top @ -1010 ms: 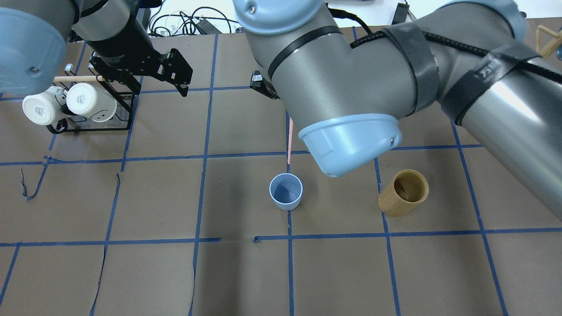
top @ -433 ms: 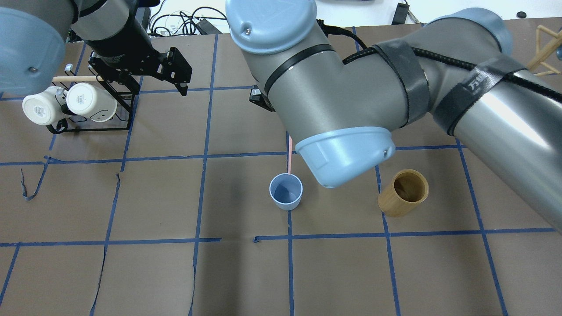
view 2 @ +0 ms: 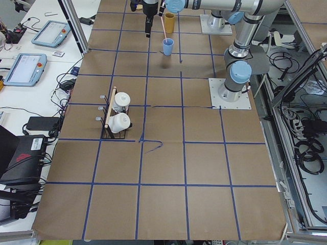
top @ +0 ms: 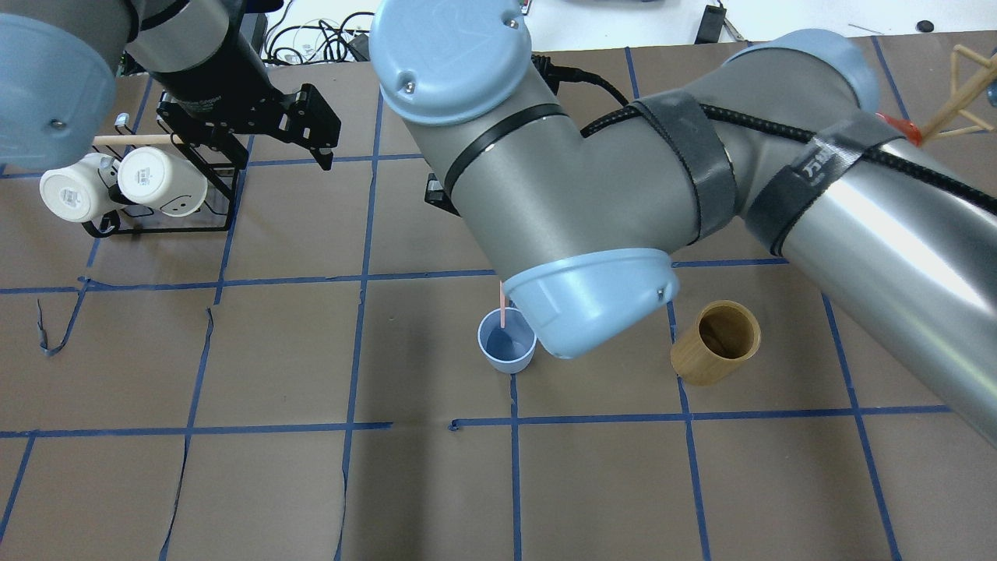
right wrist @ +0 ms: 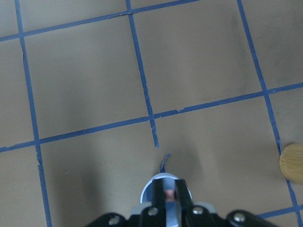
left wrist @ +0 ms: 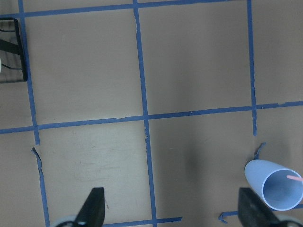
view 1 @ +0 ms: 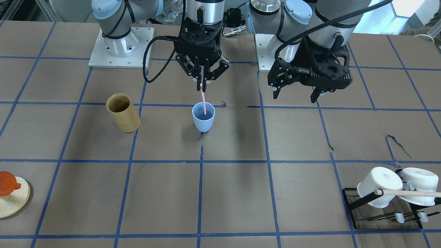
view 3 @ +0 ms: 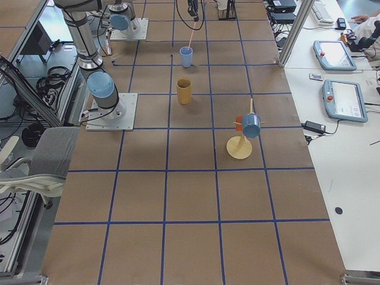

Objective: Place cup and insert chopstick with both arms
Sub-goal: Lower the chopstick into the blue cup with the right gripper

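The light blue cup (view 1: 203, 121) stands upright on the table near its middle; it also shows in the overhead view (top: 506, 352). My right gripper (view 1: 202, 83) hangs right above it, shut on the top of the pink chopstick (view 1: 204, 100). The chopstick points down with its lower end inside the cup's mouth. In the right wrist view the stick (right wrist: 169, 194) sits between the fingers (right wrist: 161, 204) over the cup (right wrist: 150, 188). My left gripper (view 1: 294, 97) is open and empty, above the table to the cup's side. In the left wrist view the cup (left wrist: 277, 188) is at the lower right.
A tan bamboo cylinder (view 1: 123, 117) stands on the cup's other side. A black rack (view 1: 382, 215) with two white mugs and a wooden rod (view 1: 408, 193) is at a far corner. An orange piece on a wooden disc (view 1: 10, 201) lies at the opposite edge.
My right arm has moved toward the cup and lower. The chopstick's lower end went from behind the cup into its mouth. The left arm has not moved.
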`<act>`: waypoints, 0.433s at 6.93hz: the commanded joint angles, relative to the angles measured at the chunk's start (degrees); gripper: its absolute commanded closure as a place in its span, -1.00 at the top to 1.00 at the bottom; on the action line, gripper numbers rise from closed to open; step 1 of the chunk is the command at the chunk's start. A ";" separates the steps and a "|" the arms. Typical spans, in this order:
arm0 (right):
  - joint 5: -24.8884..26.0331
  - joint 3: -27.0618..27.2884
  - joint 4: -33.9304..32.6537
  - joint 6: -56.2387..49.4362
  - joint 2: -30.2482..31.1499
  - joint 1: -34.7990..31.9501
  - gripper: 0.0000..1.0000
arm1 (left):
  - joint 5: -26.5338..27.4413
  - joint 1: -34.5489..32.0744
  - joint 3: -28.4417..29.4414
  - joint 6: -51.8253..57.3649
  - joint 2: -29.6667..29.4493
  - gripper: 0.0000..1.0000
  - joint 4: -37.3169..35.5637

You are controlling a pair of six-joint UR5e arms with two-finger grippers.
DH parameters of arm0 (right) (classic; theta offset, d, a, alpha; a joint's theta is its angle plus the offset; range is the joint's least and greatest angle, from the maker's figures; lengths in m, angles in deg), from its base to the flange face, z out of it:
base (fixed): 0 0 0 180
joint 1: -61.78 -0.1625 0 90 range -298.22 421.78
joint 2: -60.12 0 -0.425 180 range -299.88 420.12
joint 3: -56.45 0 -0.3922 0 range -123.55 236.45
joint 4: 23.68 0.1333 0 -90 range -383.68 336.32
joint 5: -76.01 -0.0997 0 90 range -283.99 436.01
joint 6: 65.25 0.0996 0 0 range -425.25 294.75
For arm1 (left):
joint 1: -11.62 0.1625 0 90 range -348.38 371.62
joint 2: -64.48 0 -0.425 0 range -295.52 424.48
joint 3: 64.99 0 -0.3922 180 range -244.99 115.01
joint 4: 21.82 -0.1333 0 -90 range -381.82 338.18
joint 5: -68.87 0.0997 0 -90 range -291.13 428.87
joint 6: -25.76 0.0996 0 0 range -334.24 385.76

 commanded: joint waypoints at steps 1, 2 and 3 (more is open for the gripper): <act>0.49 1.83 -1.12 0.07 -0.35 -0.17 0.16 | -0.04 0.00 0.00 0.00 0.00 1.00 0.00; 0.24 1.84 -0.87 -0.54 -0.27 -0.09 0.99 | 0.05 0.00 0.00 0.00 0.00 1.00 0.00; 0.32 1.31 -0.60 -0.98 -0.18 0.18 1.00 | 0.05 0.00 0.00 0.00 0.00 1.00 0.00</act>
